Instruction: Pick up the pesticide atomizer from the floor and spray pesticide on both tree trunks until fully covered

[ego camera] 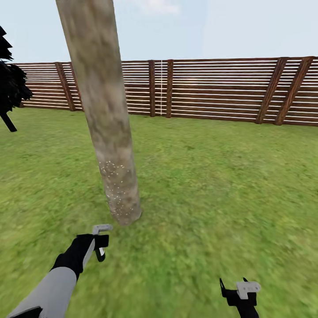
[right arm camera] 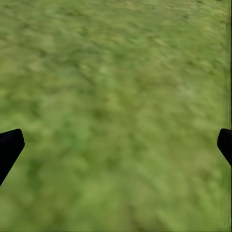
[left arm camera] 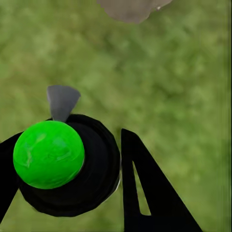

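White specks [ego camera: 115, 185] dotted the trunk [ego camera: 104, 110] low down; just before it the left gripper [left arm camera: 92, 169] clamped the sprayer [left arm camera: 67, 164], while the right gripper [right arm camera: 116, 145] gaped empty.

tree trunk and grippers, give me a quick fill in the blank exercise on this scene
1. The white pesticide specks sit on the ____ part of the tree trunk.
2. The pesticide atomizer is held by the ____ gripper.
3. The right gripper hangs open over ____.

Missing words: lower; left; grass
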{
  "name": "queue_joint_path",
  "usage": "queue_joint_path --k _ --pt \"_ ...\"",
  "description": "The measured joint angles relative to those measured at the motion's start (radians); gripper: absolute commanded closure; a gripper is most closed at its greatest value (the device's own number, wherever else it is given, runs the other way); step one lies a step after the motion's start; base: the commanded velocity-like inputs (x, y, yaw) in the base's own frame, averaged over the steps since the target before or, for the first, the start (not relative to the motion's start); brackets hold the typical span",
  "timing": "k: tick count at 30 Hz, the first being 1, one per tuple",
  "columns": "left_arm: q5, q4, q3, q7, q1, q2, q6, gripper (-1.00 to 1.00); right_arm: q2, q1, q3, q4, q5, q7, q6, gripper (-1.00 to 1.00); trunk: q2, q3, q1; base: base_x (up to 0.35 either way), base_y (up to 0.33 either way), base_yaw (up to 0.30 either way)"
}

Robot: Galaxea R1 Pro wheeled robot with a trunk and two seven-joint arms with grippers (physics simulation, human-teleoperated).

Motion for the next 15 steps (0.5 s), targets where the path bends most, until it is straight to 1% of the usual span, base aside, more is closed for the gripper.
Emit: queue_joint_path --k 4,7,9,15 --pt "-0.001 0.002 -0.003 0.005 -0.001 -0.019 -0.009 1.0 -0.001 0.0 0.0 -0.001 0.0 -0.001 0.0 -1.0 0.0 0.0 0.0 0.02 -0.271 0.0" --pt "-0.002 0.003 -0.004 0.043 -0.001 -0.022 -0.009 1.0 0.001 0.0 0.0 0.001 0.0 -0.001 0.0 -1.0 0.0 0.0 0.0 0.072 -0.271 0.0" --pt "-0.001 0.003 -0.004 0.057 -0.001 -0.022 -0.009 1.0 0.001 0.0 0.0 0.001 0.0 -0.001 0.0 -1.0 0.0 0.0 0.0 0.077 -0.271 0.053" --pt "-0.003 -0.001 -0.004 0.063 -0.001 -0.022 -0.012 1.0 0.001 0.0 0.0 0.001 0.0 -0.001 0.0 -1.0 0.0 0.0 0.0 0.083 -0.271 0.262"
